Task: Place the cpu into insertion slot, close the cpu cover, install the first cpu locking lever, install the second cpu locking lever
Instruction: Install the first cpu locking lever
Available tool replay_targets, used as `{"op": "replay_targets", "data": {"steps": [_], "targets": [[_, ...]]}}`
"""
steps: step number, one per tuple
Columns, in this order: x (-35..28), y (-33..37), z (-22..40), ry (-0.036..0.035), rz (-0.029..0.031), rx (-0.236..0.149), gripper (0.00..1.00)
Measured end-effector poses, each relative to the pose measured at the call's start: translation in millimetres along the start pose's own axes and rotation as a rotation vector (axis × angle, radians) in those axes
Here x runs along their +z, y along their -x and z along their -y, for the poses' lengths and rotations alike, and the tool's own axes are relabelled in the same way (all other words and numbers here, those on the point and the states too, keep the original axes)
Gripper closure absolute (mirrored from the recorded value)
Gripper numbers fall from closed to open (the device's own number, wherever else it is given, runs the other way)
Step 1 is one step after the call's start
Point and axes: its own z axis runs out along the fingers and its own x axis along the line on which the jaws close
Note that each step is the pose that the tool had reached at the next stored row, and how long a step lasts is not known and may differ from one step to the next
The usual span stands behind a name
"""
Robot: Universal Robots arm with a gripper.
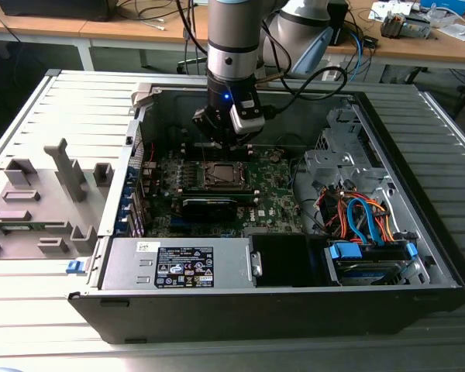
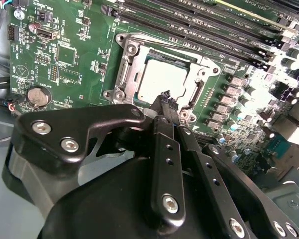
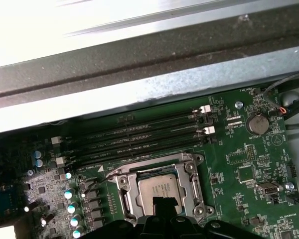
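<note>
Cpu (image 2: pixel 162 82) sits in slot (image 2: pixel 139 74) with cover (image 2: pixel 203 74) down over it, your gripper (image 2: pixel 168 98) hovers at the slot's edge with fingers (image 2: pixel 164 119) pinched together on nothing, and lever (image 3: pixel 100 178) looks unlatched, so both levers seem left to do.

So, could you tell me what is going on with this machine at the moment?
A robot arm is working inside an open black computer case. Its black pincer, fingers shut, is down at the edge of the square socket on the green circuit board. The small square silver-topped chip already sits in the socket, and the thin silver metal frame plate appears to lie flat around it. I cannot tell whether the locking levers are latched.
</note>
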Motion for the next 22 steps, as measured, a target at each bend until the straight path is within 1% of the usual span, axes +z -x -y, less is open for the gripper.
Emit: {"op": "replay_targets", "data": {"steps": [14,18,22], "targets": [[0.0,0.0,0.0,0.0004,0.0011,-0.03,0.89],[0.0,0.0,0.0,0.0007,0.0019,-0.052,0.89],[0.0,0.0,0.0,0.0008,0.0023,-0.064,0.89]]}}
